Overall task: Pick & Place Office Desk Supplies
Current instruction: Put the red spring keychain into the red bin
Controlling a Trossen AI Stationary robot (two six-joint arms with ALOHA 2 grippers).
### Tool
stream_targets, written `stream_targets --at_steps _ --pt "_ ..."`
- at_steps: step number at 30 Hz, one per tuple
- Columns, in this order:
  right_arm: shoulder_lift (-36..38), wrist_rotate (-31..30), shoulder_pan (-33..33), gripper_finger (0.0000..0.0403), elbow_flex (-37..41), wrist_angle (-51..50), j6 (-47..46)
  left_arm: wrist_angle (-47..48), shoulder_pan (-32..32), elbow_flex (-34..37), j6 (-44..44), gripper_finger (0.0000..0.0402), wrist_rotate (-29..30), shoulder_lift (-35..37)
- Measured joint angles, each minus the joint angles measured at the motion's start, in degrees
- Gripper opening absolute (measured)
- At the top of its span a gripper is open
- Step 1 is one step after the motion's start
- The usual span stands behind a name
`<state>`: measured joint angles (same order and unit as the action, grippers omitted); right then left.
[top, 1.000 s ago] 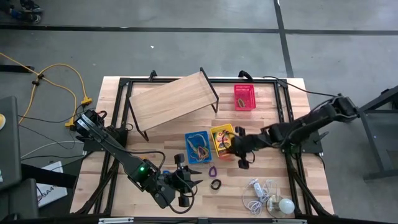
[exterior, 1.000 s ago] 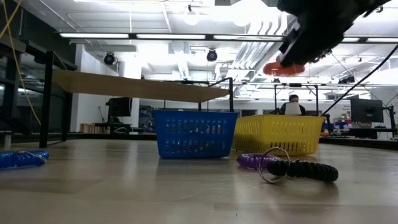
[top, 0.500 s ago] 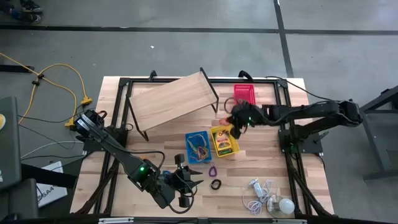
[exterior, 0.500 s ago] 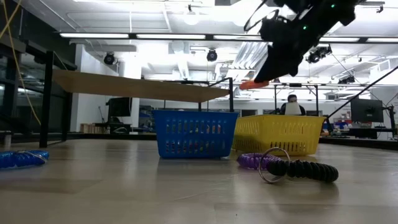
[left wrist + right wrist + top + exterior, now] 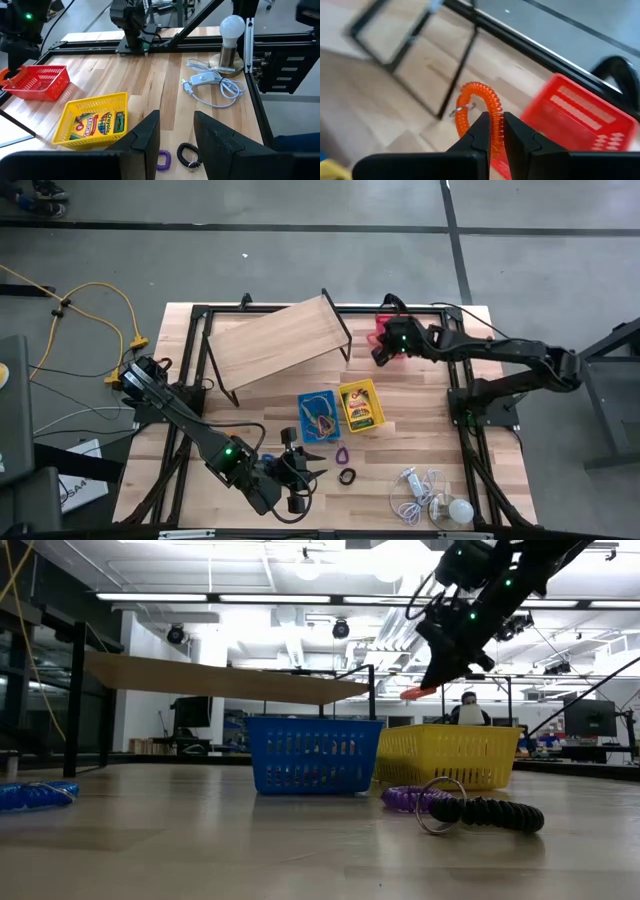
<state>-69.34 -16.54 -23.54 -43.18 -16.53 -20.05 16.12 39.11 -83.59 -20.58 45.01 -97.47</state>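
Observation:
My right gripper hangs above the table at the red basket, over its left edge, shut on an orange coil loop with a small metal ring. In the low view the loop shows under the gripper, high above the table. The yellow basket holds a crayon box. The blue basket beside it holds several loops. A purple loop and a black loop lie on the table. My left gripper waits open at the near left, touching nothing. My right gripper pinches the orange loop's coil between its two fingertips. The fingers slant downward toward the table's far left. Most of the loop sticks out past the fingertips, lifted clear of the table and the baskets.
A wooden board on black legs stands at the far left. A white bulb with its cord lies at the near right. A blue coil loop lies on the table at the low view's left edge. Bare wood shows between the baskets and the right frame.
My right gripper has swung from above the yellow basket toward the table's far edge, over to the red basket, turning as it went. The orange loop has stayed pinched in it and clear of the table throughout.

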Motion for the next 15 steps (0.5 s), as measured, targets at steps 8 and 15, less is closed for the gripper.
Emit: stream_targets --at_steps 8,15 --pt "-0.2 -1.8 -4.9 0.0027 0.0 -4.6 -4.5 0.0 0.0 0.0 0.0 0.0113 0.0 0.0" --pt "-0.5 -2.1 -6.3 0.0028 0.0 -6.1 -5.4 0.0 0.0 0.0 0.0 0.0113 0.0 0.0"
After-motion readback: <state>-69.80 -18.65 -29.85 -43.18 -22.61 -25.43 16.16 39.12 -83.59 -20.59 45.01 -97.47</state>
